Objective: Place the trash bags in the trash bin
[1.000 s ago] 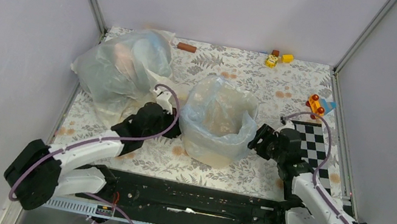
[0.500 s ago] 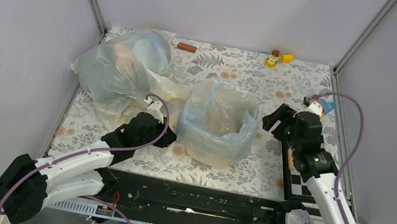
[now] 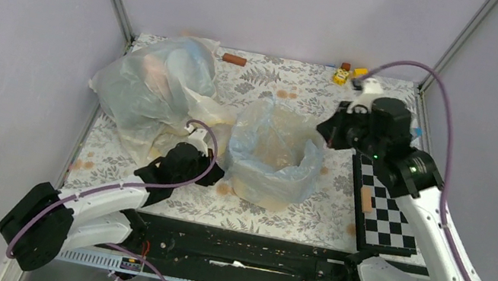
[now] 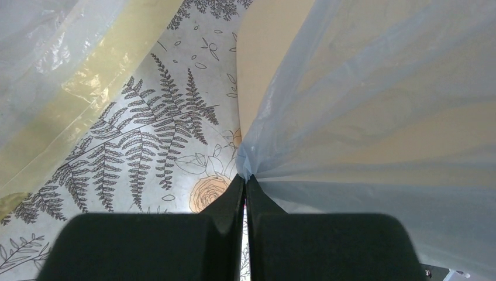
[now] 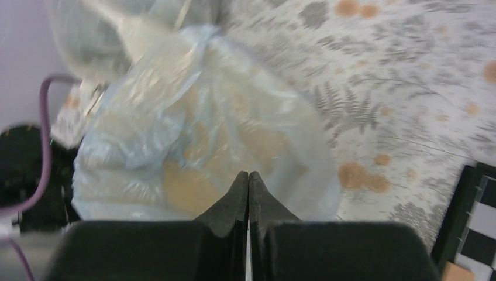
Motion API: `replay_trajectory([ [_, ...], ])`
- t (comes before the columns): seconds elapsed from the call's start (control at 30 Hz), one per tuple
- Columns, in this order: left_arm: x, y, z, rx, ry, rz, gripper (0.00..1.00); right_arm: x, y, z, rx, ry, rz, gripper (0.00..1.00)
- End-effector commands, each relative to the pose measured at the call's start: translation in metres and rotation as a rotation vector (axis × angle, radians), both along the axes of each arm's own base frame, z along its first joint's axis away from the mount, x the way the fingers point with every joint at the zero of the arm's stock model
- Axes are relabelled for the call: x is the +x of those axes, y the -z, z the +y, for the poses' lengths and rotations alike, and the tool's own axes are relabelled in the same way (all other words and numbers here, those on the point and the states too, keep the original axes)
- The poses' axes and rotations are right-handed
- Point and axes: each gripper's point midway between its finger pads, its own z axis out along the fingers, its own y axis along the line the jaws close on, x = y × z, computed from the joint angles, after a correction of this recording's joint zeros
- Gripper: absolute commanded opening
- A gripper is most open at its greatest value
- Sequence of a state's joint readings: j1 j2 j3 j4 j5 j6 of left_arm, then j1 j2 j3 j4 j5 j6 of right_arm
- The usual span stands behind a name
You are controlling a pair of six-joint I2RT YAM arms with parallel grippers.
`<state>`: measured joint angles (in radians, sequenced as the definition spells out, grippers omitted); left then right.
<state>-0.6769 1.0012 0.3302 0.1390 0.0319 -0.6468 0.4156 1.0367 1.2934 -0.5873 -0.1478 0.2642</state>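
The pale blue trash bag (image 3: 264, 124) lines the cream trash bin (image 4: 260, 64) and drapes over it; the bin stands near the middle of the tabletop (image 3: 295, 79). The left gripper (image 4: 245, 178) is clamped on a gathered fold of the bag beside the bin's left wall, its arm stretched low from the near edge. The right gripper (image 5: 248, 175) hangs above the bin's right rim, fingers pressed together on nothing, its arm raised high.

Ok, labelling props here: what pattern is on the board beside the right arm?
A black-and-white checkerboard, clearest in the top external view.
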Motion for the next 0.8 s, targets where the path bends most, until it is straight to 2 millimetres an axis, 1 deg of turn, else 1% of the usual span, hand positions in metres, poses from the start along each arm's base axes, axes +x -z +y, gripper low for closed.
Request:
replay_trajectory([
  [0.0, 0.002, 0.006, -0.005, -0.001, 0.028, -0.014, 0.0, -0.024, 0.018, 0.048, -0.159, -0.248, 0.05, 0.0],
  [0.1, 0.001, 0.013, -0.006, 0.008, 0.034, 0.001, 0.0, -0.027, 0.038, 0.071, -0.257, -0.309, 0.08, 0.0],
  [0.23, 0.0, 0.02, -0.009, 0.015, 0.048, 0.022, 0.0, -0.029, 0.07, 0.09, -0.367, -0.364, 0.121, 0.0],
  [0.33, 0.0, 0.02, -0.009, 0.015, 0.05, 0.02, 0.0, -0.031, 0.094, 0.098, -0.417, -0.403, 0.162, 0.0],
  [0.57, 0.004, 0.01, -0.01, 0.018, 0.05, -0.006, 0.0, -0.039, 0.149, 0.102, -0.497, -0.466, 0.274, 0.0],
  [0.67, 0.007, 0.002, -0.01, 0.016, 0.049, -0.025, 0.0, -0.041, 0.168, 0.1, -0.528, -0.468, 0.314, 0.0],
  [0.77, 0.009, -0.002, -0.012, 0.012, 0.055, -0.035, 0.0, -0.044, 0.183, 0.099, -0.529, -0.464, 0.333, 0.0],
])
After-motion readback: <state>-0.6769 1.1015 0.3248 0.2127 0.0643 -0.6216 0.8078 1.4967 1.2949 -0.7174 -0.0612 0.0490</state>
